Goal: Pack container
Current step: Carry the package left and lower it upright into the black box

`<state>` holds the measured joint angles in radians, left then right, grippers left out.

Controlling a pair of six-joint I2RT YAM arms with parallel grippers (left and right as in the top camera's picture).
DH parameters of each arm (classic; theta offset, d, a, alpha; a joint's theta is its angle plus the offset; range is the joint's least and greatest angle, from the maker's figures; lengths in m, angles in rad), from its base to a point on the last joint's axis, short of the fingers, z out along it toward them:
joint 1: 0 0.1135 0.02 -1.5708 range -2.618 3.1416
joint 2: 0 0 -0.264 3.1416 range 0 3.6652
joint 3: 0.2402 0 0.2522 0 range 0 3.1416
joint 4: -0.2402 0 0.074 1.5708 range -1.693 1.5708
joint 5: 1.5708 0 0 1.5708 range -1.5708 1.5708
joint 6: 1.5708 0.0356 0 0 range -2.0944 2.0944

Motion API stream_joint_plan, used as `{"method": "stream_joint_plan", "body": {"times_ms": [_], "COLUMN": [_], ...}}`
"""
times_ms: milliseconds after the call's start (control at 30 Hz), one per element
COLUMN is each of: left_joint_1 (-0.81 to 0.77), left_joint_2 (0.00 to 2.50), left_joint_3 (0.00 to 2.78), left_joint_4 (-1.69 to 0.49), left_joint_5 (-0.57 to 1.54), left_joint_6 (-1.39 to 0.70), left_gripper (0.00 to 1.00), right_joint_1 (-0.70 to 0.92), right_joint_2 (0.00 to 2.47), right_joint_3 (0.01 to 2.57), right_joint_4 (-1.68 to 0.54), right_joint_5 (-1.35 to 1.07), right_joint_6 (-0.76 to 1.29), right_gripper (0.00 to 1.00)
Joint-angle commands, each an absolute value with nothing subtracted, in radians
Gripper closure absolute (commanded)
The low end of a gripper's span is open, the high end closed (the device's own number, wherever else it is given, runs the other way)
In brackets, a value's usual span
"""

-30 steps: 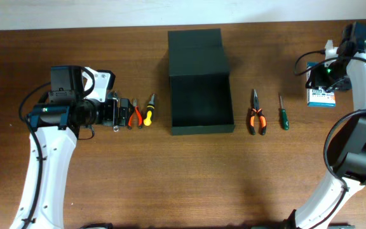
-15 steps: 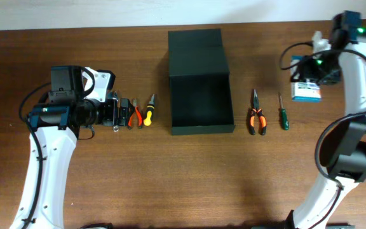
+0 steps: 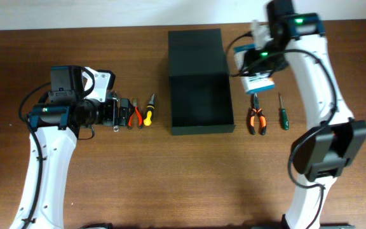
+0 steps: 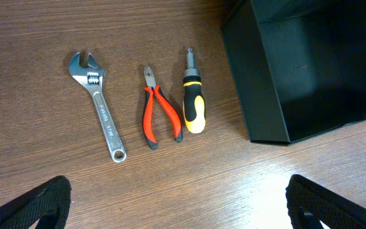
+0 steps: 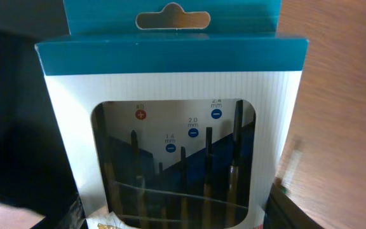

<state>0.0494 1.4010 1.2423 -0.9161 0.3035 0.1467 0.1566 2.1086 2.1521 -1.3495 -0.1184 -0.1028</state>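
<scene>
Near the tabletop's (image 3: 189,184) far edge, beside the container (image 3: 199,105), your right gripper (image 3: 258,60) clamps the card pack (image 3: 258,81); left gripper (image 3: 121,113) gapes empty; nothing packed.

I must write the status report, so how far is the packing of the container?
Done: nothing yet; the container looks empty, flap open. In hand: the right end effector holds the card pack beside it. To pack: wrench, red pliers, yellow screwdriver by the open left end effector; orange pliers, green screwdriver.

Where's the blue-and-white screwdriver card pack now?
Overhead, right of centre: the card pack is held in the right gripper, beside the dark matte box, over the orange-handled pliers.
</scene>
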Motion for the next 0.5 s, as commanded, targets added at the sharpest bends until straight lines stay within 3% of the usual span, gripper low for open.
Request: {"method": "stream_joint_plan", "body": {"times_ms": [0, 467], "left_joint_1": [0.054, 0.054], "left_joint_2": [1.403, 1.403], "left_joint_3": [1.261, 1.261], "left_joint_4": [-0.913, -0.913], "left_joint_5": [0.318, 0.318], "left_joint_6": [0.163, 0.163], "left_gripper": [0.01, 0.01], "right_joint_1": [0.245, 0.474], "right_joint_2": [2.076, 2.077], "right_joint_3": [2.181, 2.181], "right_joint_4": [-1.349, -1.300], "right_joint_5": [-0.131, -0.123], "right_joint_6": [-0.088, 0.101], "right_gripper": [0.54, 0.53]}}
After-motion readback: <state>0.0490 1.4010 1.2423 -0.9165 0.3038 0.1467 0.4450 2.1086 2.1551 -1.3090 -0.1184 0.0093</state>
